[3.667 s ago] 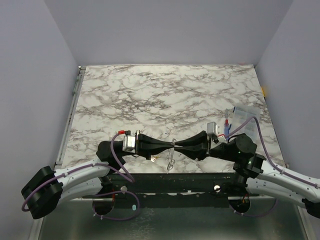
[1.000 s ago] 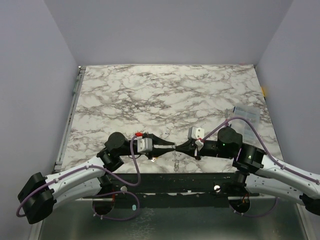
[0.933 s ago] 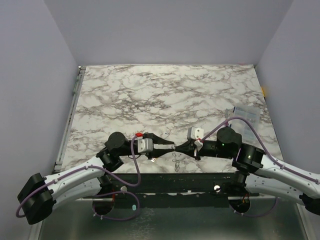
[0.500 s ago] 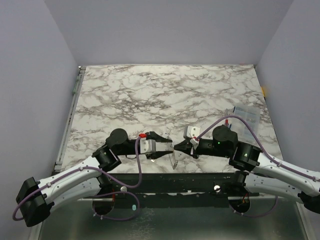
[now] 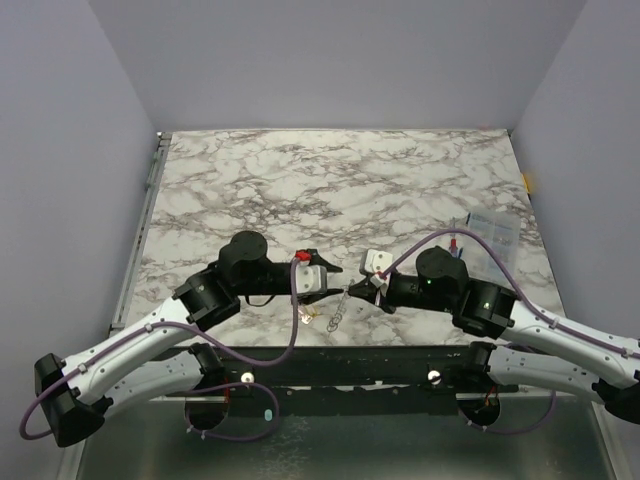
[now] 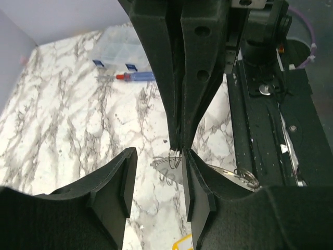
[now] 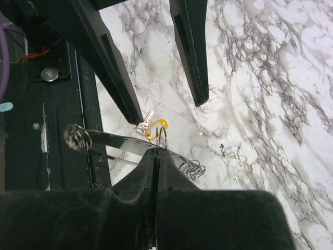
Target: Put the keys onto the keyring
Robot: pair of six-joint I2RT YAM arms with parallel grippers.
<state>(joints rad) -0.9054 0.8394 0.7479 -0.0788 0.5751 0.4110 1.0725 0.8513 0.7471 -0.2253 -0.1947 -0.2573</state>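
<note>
Starting nearest the arm bases: silvery keys with a yellow loop-shaped tag lie flat on the marble table [image 5: 300, 190], on the near side of both claw tips and roughly under the left claw's gap, not on the ring. Beside them a flat metal strip [image 7: 112, 139] with a wire coil [image 7: 76, 137] at its end runs from by the right claw's tip out to the table's near edge; cannot tell whether it hangs off the ring. Right claw [image 7: 156, 152] is pinched fully shut on the ring [image 7: 163, 136], thin wire loop sticking out past its tips. Left claw [image 6: 158, 155] faces it tip to tip, jaws partly apart, nothing gripped; the right claw's tip and the ring sit at the mouth of that gap, closer to one finger, contact unclear. Far behind the right claw, near the table's right edge: blue-and-red pen [image 6: 134, 76] just beside a clear box [image 6: 122, 49]
</note>
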